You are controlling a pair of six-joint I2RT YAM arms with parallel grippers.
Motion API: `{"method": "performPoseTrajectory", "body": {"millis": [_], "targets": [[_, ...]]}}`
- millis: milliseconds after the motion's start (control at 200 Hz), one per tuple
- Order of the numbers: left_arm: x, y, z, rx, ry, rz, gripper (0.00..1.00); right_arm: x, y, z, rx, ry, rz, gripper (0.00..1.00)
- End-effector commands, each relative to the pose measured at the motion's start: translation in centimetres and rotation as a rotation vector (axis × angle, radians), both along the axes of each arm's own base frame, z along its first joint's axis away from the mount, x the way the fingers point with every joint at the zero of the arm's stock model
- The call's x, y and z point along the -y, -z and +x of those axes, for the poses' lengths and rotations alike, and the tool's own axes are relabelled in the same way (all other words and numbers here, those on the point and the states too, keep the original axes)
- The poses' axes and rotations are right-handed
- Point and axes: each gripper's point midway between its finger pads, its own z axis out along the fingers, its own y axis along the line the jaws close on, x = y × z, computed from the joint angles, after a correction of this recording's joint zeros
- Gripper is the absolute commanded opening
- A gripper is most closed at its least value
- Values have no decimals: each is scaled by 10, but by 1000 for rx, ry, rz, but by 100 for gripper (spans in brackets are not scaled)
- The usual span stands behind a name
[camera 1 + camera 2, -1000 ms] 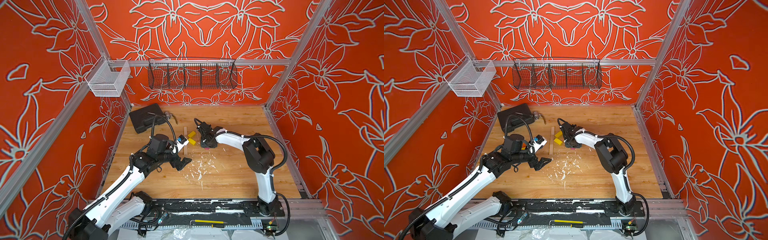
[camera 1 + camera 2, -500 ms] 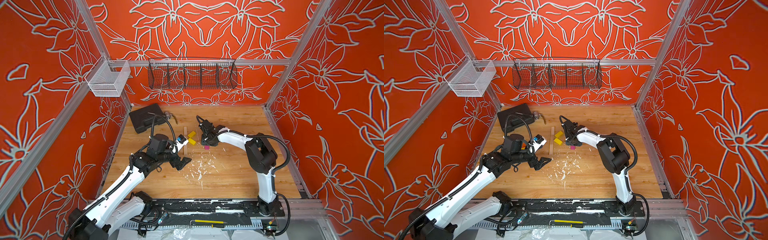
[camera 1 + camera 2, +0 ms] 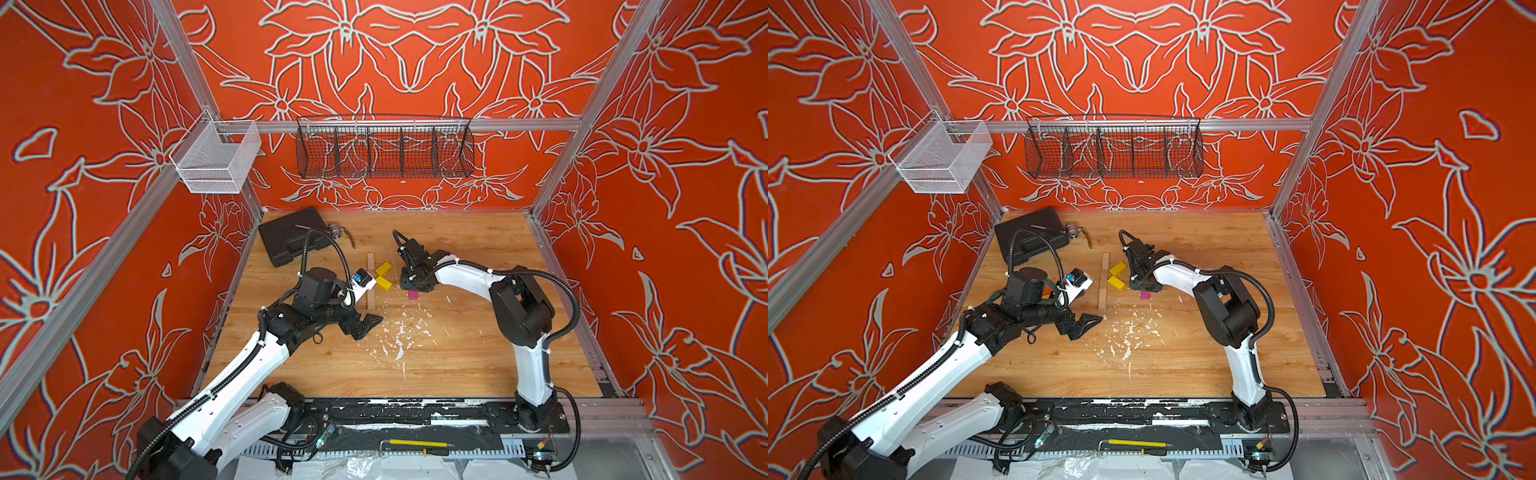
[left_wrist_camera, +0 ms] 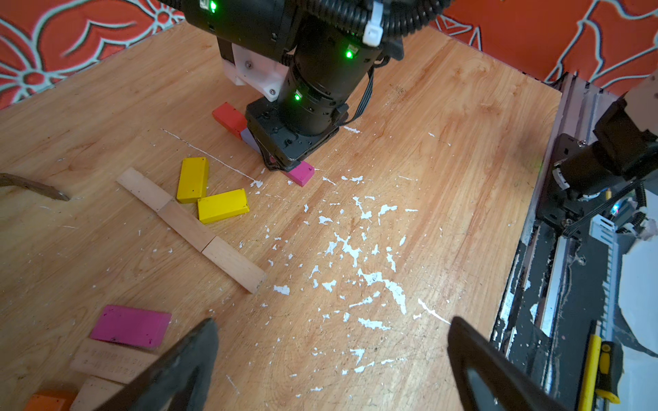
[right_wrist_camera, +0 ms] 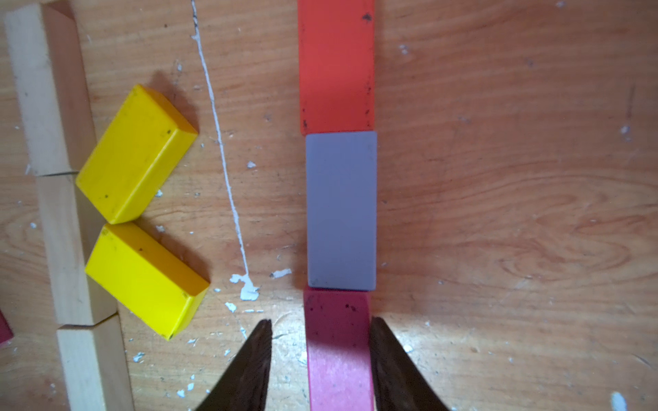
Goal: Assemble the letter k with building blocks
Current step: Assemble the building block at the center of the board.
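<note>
Wooden table [image 3: 457, 353] | yellow blocks [image 5: 137, 153]: 2 | left tool [image 4: 333, 320] spread wide | right tool [image 5: 320, 320] loosely straddling magenta block [image 5: 338, 356]

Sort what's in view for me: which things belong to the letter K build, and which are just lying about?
Job: pale wooden blocks, two yellow blocks, red block, grey block, pink blocks, orange block.
Lying about: black case, white flecks, yellow tool, wire baskets.

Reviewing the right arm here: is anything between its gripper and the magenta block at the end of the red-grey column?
Nothing visible. The right gripper straddles the magenta block; one finger sits at its side, the other stands off across a strip of bare table.
</note>
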Motion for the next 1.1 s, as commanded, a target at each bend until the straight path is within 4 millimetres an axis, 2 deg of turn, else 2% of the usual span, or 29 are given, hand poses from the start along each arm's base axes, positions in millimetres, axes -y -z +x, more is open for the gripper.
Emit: {"method": "performPoseTrajectory", "body": {"millis": [0, 240, 400, 776, 1096], "targets": [[1, -7, 2, 18, 9, -16, 98, 6, 15, -4, -34, 22, -17, 47], [1, -8, 3, 17, 7, -19, 98, 13, 8, -3, -19, 36, -49, 47], [1, -8, 3, 14, 6, -22, 98, 19, 14, -6, -36, 35, -88, 48], [1, -8, 4, 9, 4, -26, 98, 16, 16, -3, -31, 33, -86, 39], [1, -9, 5, 4, 2, -31, 98, 16, 16, -2, -29, 31, -85, 38]]}}
